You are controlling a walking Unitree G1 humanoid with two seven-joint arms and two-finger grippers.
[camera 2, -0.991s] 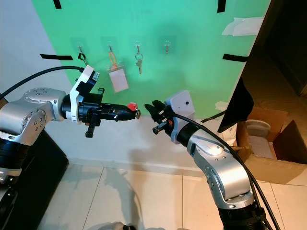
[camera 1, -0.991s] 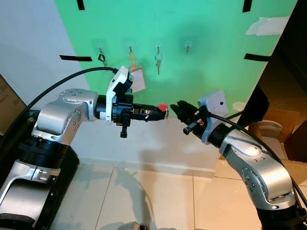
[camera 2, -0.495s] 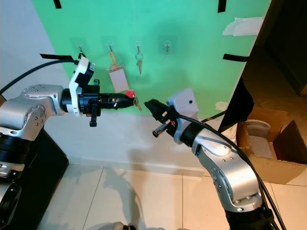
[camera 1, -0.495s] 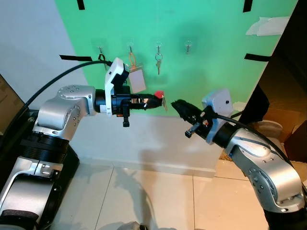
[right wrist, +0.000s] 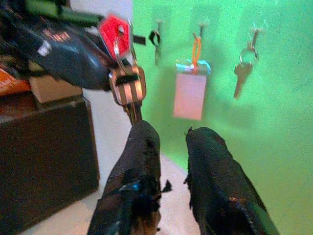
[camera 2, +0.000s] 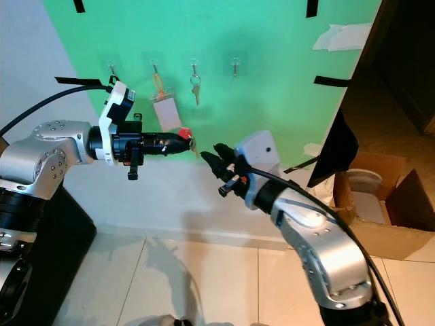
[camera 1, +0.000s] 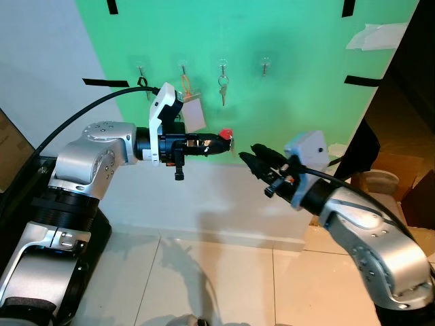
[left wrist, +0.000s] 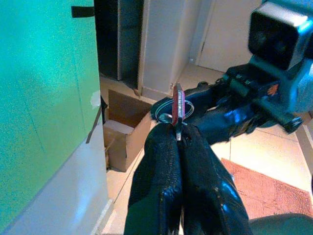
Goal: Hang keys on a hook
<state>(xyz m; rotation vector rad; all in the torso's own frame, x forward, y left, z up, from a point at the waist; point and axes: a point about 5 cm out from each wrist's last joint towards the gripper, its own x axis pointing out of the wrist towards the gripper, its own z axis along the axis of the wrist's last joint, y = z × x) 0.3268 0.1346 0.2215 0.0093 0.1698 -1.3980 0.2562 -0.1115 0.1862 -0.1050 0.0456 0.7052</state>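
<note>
The left end effector [camera 1: 230,141] is pinching the keys with the red tag [right wrist: 115,30], holding them up in front of the green wall [camera 1: 285,41]. The right end effector [camera 1: 246,155] is just beside them with its fingers [right wrist: 142,147] spread apart. 4 hooks line the wall; the rightmost hook [camera 1: 266,64] is bare.
</note>
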